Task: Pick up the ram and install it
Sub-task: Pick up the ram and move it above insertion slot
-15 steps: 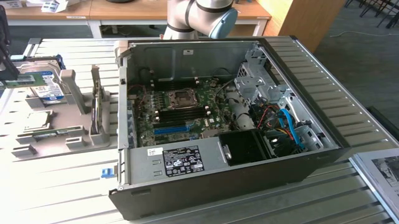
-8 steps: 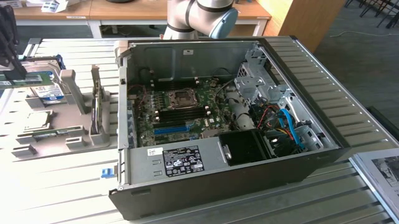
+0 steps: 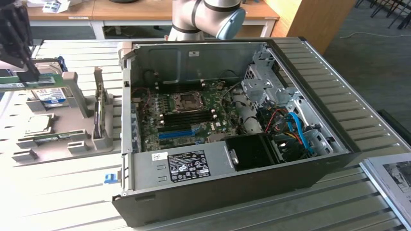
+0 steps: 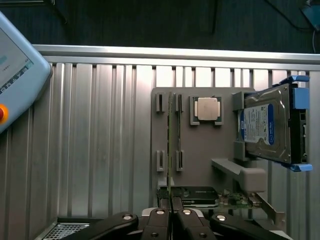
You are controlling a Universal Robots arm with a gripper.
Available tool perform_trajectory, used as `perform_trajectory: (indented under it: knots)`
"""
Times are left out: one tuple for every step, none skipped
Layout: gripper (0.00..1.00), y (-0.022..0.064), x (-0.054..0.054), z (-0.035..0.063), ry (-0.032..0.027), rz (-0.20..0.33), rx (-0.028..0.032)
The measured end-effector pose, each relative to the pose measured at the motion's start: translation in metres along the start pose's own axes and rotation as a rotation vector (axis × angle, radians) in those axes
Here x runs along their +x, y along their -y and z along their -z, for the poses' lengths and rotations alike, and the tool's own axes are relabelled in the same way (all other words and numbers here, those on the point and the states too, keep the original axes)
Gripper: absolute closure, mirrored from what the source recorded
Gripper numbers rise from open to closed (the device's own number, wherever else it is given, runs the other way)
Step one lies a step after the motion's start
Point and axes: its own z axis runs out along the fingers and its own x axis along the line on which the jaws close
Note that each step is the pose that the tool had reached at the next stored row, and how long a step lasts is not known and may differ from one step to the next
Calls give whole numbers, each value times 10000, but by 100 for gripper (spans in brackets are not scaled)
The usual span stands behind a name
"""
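On your slatted worktop (image 3: 64,192), the open computer case (image 3: 334,120) sits to the exterior view's right of the grey tray (image 4: 200,145), which carries the hard drive (image 4: 265,125). Your pincer (image 4: 172,214) is clenched on the ram (image 4: 170,150), which is held edge-on over that tray.

The arm (image 3: 192,17) is a smooth, pale grey rounded tube with a light-blue round cap (image 3: 230,23) on its joint. The tool (image 4: 171,216) is matt black, built of flat linked bars. Four round silver screw heads (image 4: 160,212) sit in a row across the tool's middle.
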Motion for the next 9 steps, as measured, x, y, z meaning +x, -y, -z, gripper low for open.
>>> perform_trajectory:
  knots:
    - [88, 24, 0, 2, -1, 1, -1]
    - [88, 49, 0, 3, -1, 1, -1]
    - [88, 75, 0, 4, -1, 1, -1]
    - [88, 101, 0, 5, -1, 2, -1]
    - [88, 123, 0, 5, 0, 3, 0]
    - [88, 144, 0, 7, 0, 3, -1]
    - [88, 166, 0, 7, 0, 3, 0]
    - [88, 188, -1, 9, 0, 4, 0]
    - [88, 212, 0, 10, -1, 5, -1]
